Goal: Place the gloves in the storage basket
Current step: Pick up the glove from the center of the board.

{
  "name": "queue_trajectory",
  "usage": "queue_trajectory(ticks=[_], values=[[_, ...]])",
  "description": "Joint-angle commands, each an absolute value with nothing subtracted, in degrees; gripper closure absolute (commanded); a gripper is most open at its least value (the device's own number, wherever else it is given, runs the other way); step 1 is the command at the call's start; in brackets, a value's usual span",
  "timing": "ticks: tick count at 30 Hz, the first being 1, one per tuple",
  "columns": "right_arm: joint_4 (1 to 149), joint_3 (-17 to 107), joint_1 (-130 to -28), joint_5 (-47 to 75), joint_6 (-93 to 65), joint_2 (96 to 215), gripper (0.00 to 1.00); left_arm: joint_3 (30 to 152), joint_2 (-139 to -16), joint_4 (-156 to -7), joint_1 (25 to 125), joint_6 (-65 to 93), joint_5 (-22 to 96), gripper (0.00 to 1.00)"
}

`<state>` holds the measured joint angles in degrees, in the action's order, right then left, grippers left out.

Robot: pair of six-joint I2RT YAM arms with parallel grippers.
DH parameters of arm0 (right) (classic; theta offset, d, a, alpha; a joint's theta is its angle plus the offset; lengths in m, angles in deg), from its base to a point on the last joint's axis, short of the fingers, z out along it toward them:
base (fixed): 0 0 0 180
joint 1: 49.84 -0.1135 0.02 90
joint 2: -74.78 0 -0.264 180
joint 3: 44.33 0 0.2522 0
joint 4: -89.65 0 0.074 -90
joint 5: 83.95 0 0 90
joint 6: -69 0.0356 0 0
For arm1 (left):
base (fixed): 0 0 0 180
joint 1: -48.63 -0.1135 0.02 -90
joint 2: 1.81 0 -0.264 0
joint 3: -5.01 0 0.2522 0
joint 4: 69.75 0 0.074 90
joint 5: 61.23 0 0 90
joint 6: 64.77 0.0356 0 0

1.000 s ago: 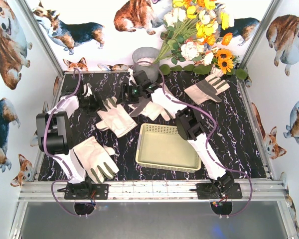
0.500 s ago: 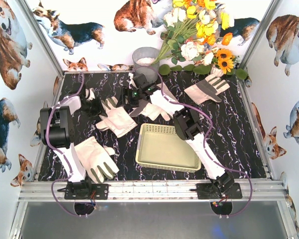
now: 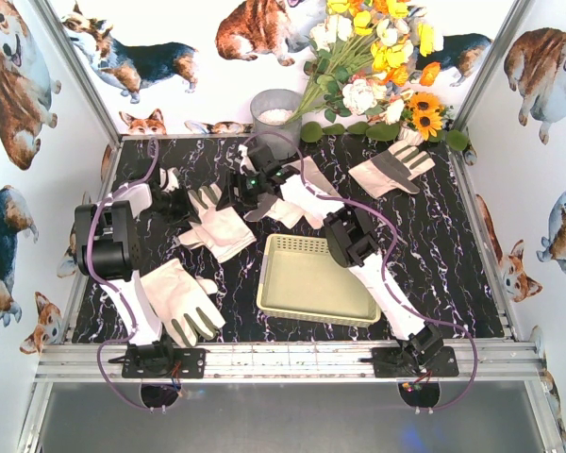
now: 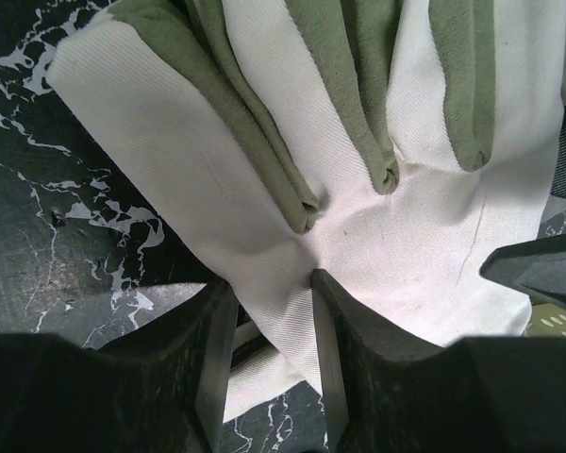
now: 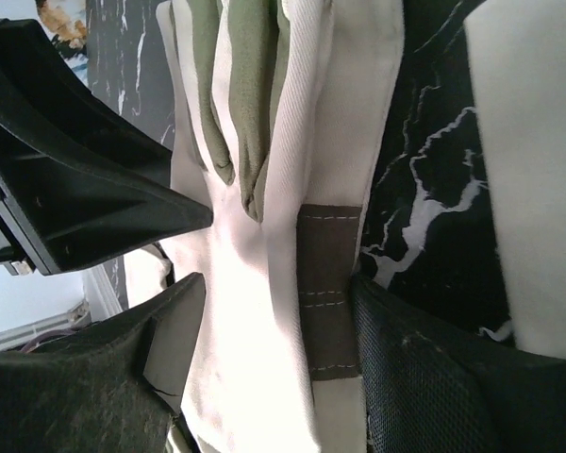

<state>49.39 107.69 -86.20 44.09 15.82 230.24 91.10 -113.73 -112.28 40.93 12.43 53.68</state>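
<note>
- Pale cream plastic, the storage basket (image 3: 311, 283) sits low in the middle of the overhead frame on the black marbled bench (image 3: 434, 255), with nothing in it.
- The left pincer (image 3: 191, 203) is down at the middle-left glove (image 3: 222, 229), just up and left of the basket.
- In the left wrist view the left pincer (image 4: 269, 283) stands narrow, with the white edge of the middle-left glove (image 4: 406, 226) running between its fingers. I cannot tell whether the fabric is truly pinched.
- The right pincer (image 3: 255, 181) is over the middle-left glove, just up and left of the basket.
- In the right wrist view the right pincer (image 5: 278, 283) stands wide, one finger on either side of the edge of the middle-left glove, which lies flat.
- A lower-left glove (image 3: 179, 300) lies palm up near the left arm's base.
- An upper-right glove (image 3: 391, 168) lies apart from both arms.
- A grey bucket (image 3: 275, 111) and flowers (image 3: 377, 47) stand along the top edge.
</note>
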Motion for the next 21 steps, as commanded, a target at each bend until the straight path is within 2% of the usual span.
queue_trajectory(ticks=[1,5,12,17,21], values=[[50.42,110.06,-88.21,46.81,17.24,235.73,0.38,87.92,-114.77,-113.16,40.73,14.09,53.93,0.69],[51.59,110.06,-88.68,47.77,18.38,235.97,0.51,86.56,-113.3,-112.2,40.73,13.69,55.14,0.69],[54.71,111.74,-88.69,50.52,20.41,235.22,0.98,83.04,-109.74,-110.03,40.78,12.28,56.28,0.68],[53.18,111.52,-88.45,51.77,17.69,231.96,1.0,80.68,-105.03,-109.74,40.72,11.18,55.74,0.58],[50.99,110.37,-88.17,53.16,14.42,228.45,1.0,79.54,-100.51,-111.09,39.71,11.17,54.1,0.4]])
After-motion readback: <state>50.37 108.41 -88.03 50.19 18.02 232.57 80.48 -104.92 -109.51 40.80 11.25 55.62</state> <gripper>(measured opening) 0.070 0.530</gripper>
